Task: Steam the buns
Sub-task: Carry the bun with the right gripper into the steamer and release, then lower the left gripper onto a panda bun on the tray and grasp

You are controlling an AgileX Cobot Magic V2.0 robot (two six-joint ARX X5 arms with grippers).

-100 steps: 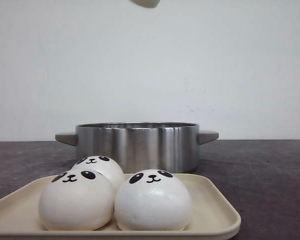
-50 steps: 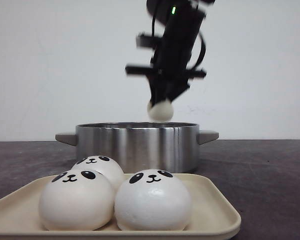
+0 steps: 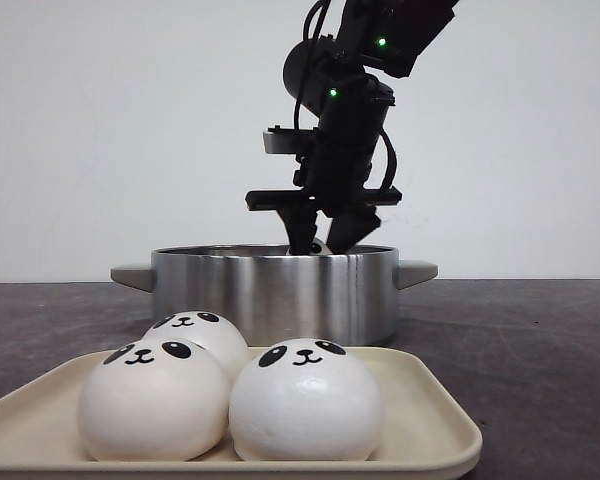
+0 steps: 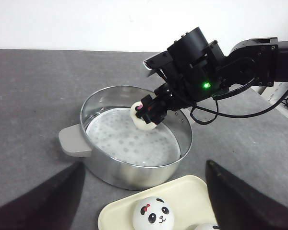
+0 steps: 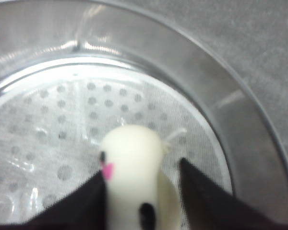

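Three white panda-faced buns (image 3: 153, 400) (image 3: 305, 400) (image 3: 195, 335) sit on a cream tray (image 3: 430, 440) at the front. Behind them stands a steel pot (image 3: 275, 290) with a perforated white liner (image 4: 129, 141). My right gripper (image 3: 323, 243) reaches down into the pot, opening around another bun (image 4: 143, 117) with a pink bow (image 5: 107, 170). That bun (image 5: 132, 163) rests between the fingers on the liner. My left gripper (image 4: 144, 163) hovers open above the tray and pot with nothing between its fingers.
The pot has grey handles (image 3: 132, 276) (image 3: 416, 272) on both sides. The dark grey tabletop (image 3: 540, 360) extends to the right of the tray and pot. A white wall stands behind. One bun on the tray (image 4: 152, 214) wears a red bow.
My right arm has come down from above the frame with the bun, which now sits at rim level inside the pot. The tray's buns have not moved.
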